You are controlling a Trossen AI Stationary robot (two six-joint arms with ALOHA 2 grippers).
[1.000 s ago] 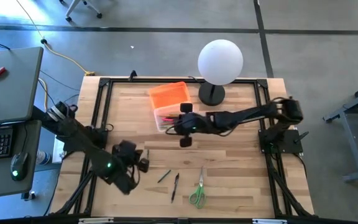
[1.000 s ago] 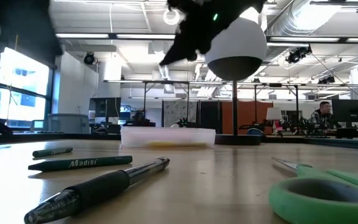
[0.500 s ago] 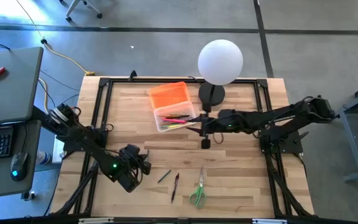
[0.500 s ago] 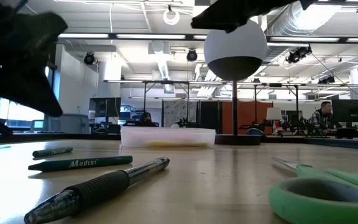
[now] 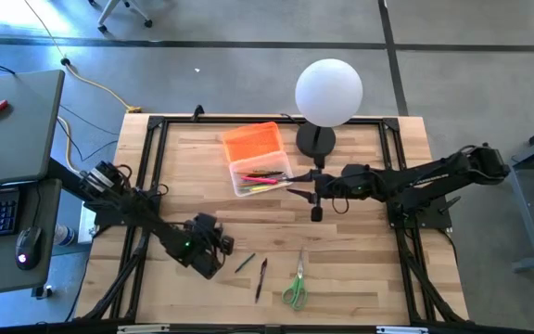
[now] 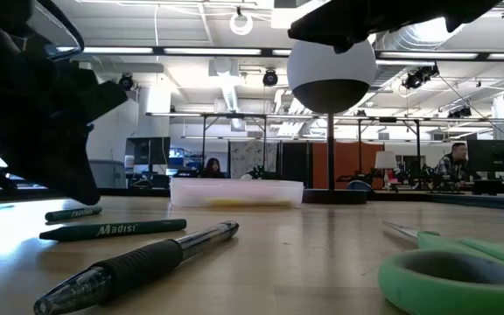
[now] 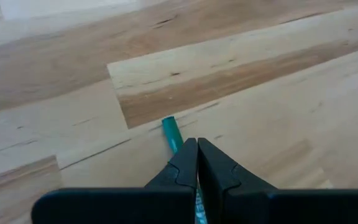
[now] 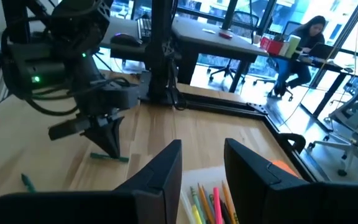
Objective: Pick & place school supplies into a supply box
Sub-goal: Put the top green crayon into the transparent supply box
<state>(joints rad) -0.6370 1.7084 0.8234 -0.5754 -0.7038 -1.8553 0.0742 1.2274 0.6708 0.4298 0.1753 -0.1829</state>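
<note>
As the right claw [image 5: 315, 192] has withdrawn from the supply box [image 5: 260, 175], left claw [image 5: 227, 244] nearer green pencil [image 5: 245, 263].

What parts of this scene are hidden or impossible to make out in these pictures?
- Green pencil, left wrist view: mostly hidden under the closed left gripper.
- Scissors, low view: cut off by the picture edge.
- Supply box, right wrist view: contents partly covered by the open right gripper.
</note>
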